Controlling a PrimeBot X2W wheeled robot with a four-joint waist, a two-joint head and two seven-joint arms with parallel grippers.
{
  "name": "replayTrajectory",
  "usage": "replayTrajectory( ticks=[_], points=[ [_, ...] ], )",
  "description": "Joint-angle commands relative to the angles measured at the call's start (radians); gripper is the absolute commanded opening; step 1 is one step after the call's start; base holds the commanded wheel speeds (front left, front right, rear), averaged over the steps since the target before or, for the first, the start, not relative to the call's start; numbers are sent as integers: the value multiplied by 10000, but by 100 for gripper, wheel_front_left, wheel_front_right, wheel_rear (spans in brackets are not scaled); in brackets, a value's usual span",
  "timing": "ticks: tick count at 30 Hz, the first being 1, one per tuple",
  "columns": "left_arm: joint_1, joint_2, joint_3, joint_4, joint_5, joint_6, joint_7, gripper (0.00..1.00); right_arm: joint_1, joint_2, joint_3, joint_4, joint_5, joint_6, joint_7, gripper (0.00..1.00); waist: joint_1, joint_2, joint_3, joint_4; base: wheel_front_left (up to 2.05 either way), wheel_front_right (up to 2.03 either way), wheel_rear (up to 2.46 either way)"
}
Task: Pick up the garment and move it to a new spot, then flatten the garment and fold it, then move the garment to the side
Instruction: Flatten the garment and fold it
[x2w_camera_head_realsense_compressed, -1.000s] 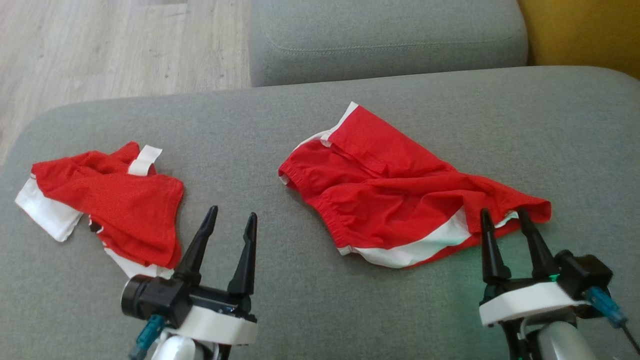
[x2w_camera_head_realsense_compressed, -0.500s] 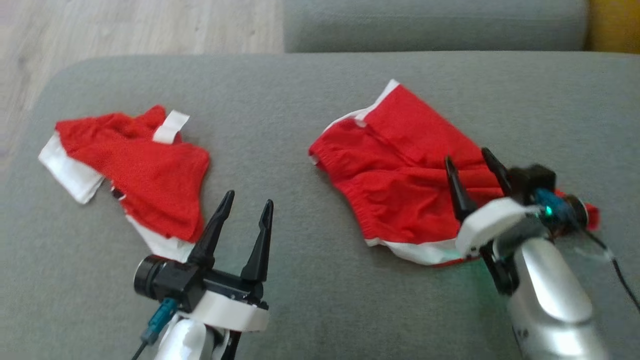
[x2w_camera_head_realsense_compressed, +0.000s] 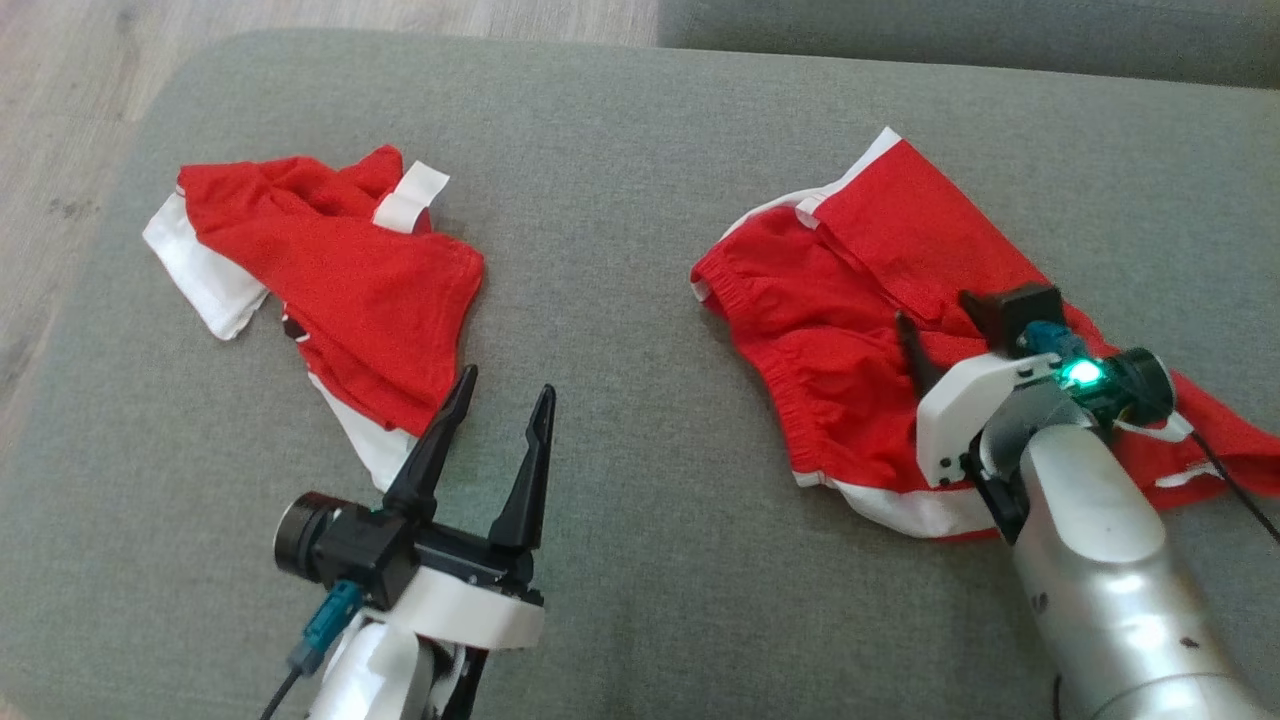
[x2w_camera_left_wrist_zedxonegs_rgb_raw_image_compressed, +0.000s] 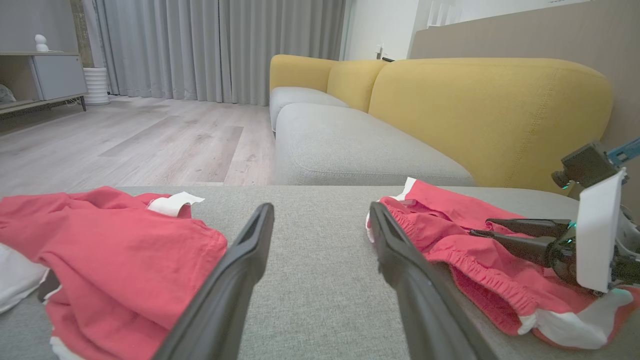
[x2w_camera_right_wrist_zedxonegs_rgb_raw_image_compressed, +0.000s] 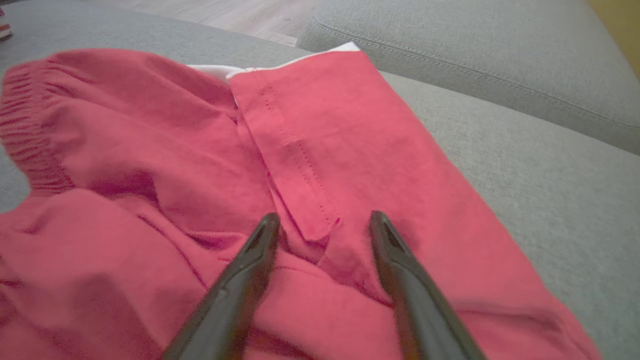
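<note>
Two red garments with white trim on the grey sofa cushion (x2w_camera_head_realsense_compressed: 620, 180), well apart. At the left, a crumpled red garment (x2w_camera_head_realsense_compressed: 340, 270) with a white tab (x2w_camera_head_realsense_compressed: 410, 195) on top, any print too small to read. Just beside its lower right edge, the left gripper (x2w_camera_head_realsense_compressed: 506, 380), fingers spread wide, holding nothing, above bare cushion. At the right, the red shorts (x2w_camera_head_realsense_compressed: 830, 330), lying rumpled under the right gripper (x2w_camera_right_wrist_zedxonegs_rgb_raw_image_compressed: 324, 216): fingers parted, tips at the cloth on either side of a stitched fold (x2w_camera_right_wrist_zedxonegs_rgb_raw_image_compressed: 300, 170), nothing yet clamped.
</note>
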Motion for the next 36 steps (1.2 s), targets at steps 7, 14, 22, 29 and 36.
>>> replayTrajectory(
  ticks=[7, 14, 22, 29, 36],
  points=[
    [-387, -24, 363, -301, -20, 21, -95, 100, -1012, 26, -738, 208, -76, -7, -509, 0, -2, 0, -21, -185, 0, 0, 0],
    [-441, -32, 277, -312, -41, 21, -95, 100, -2068, -448, -2195, 372, -153, -7, -524, 0, -2, 0, -15, -202, 0, 0, 0],
    [-546, -37, 153, -372, -210, 22, -95, 100, -3194, -1474, -4029, 765, -308, -7, -198, 0, -2, 0, 254, 121, 0, 0, 0],
    [-611, -38, 165, -400, -296, 98, -95, 100, -3892, -1846, -6760, 739, -1513, -7, -189, 100, -2, 0, 365, 166, 0, 0, 0],
    [-548, -38, 226, -467, -346, 141, -95, 100, -3954, -1220, -7077, 554, -1896, -7, -1597, 100, -2, 0, -29, -161, 0, 0, 0]
  ],
)
